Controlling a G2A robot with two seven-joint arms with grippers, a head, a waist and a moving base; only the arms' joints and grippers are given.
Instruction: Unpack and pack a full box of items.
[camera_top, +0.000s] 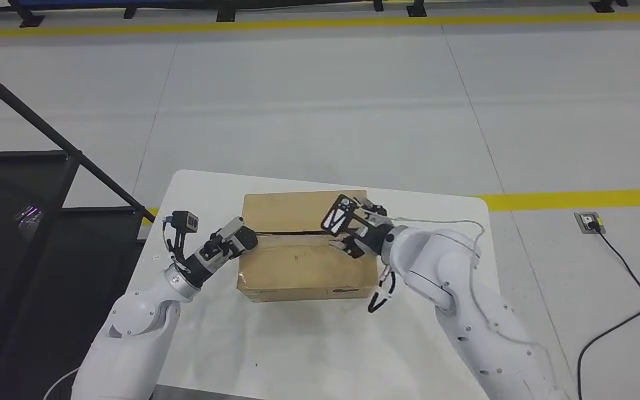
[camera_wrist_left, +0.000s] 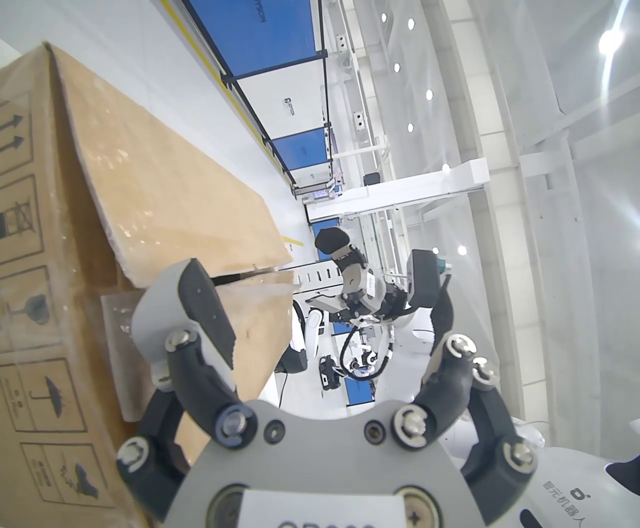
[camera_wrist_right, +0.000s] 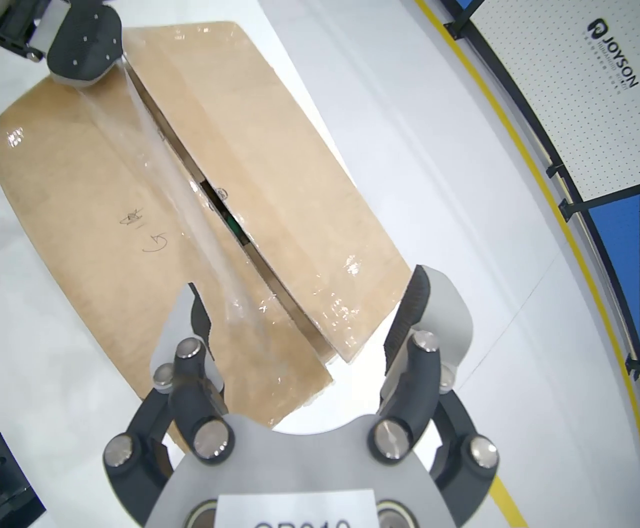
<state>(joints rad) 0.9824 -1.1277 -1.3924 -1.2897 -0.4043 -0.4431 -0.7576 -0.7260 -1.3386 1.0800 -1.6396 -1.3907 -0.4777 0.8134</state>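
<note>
Centrally on the smooth white table (camera_top: 300, 345), rectangular matte-brown cardboard box (camera_top: 300, 268), flaps parted along a seam under glossy clear tape (camera_wrist_right: 200, 220); left gripper (camera_wrist_left: 310, 265) spread open at one end; right gripper (camera_wrist_right: 306, 281) spread open at the other.

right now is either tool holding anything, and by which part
Nothing is held. The left tool and the right tool are both open, one at each end of the cardboard box.

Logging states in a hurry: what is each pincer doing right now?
Left pincer: open, holding nothing, by the box.
Right pincer: open, holding nothing, above the box.
</note>
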